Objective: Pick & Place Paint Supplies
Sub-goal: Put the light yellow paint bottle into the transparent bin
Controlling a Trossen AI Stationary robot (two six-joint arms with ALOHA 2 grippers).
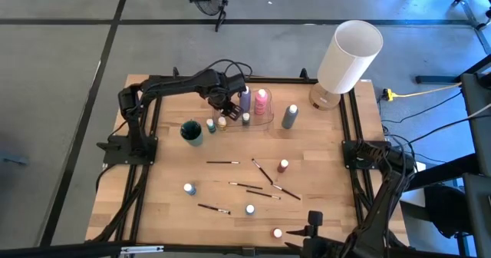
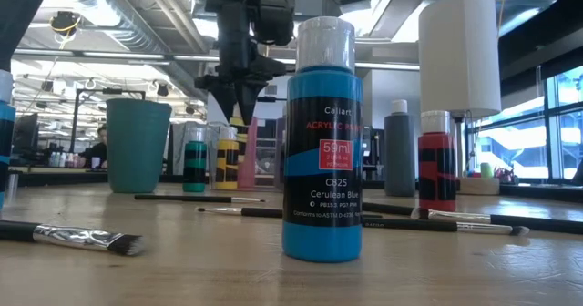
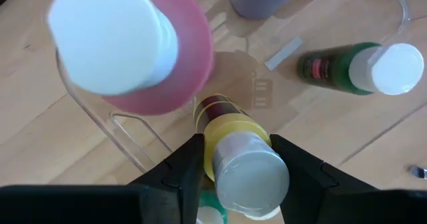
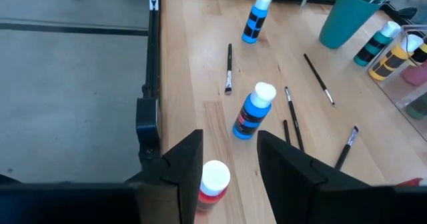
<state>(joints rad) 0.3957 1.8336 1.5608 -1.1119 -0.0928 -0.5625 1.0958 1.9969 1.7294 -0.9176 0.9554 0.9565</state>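
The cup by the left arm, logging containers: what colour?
Teal cup, best in the low view.
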